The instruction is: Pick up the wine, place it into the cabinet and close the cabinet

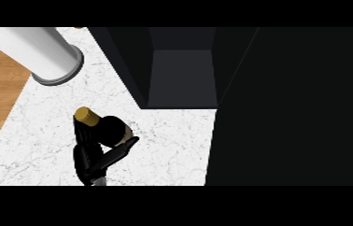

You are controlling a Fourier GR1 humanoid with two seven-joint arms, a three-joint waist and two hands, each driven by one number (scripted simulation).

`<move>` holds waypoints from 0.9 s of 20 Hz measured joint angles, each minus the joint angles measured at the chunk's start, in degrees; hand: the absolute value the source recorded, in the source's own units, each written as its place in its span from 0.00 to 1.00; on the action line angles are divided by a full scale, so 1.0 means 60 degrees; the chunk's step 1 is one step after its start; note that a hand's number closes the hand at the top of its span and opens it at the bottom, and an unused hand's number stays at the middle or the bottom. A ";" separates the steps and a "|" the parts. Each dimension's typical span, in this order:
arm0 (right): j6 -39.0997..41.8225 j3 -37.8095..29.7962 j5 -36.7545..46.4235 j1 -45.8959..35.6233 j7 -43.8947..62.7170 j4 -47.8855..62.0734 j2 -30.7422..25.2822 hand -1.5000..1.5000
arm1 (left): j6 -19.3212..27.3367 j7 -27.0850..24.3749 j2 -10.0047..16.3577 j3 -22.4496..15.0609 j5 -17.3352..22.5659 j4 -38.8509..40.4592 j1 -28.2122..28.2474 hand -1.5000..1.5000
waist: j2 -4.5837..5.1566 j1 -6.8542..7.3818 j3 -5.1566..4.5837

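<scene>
Left hand (88, 157) is open around the dark wine bottle (109, 128) with gold cap (84, 116), over the white marble counter (169, 145), near the open black cabinet (183, 75).

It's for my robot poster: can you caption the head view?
Left hand open round the wine, white counter below, open cabinet ahead.

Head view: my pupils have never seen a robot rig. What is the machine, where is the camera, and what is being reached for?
The one picture is taken from the robot's head, looking steeply down at a white marbled counter. The black shape at lower left is the robot's left hand, open round a dark wine bottle with a gold cap. Beyond it stands an open dark cabinet; the big dark panel at right looks like its door. A white cylinder stands at upper left. The right hand does not show.
</scene>
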 measured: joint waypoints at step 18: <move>0.0007 -0.0264 0.0015 -0.0264 0.0209 0.0032 -0.0011 0.00 | -0.1874 -0.1440 0.0133 0.0180 0.0653 0.2170 -0.1122 1.00 | -0.0006 -0.0003 0.0010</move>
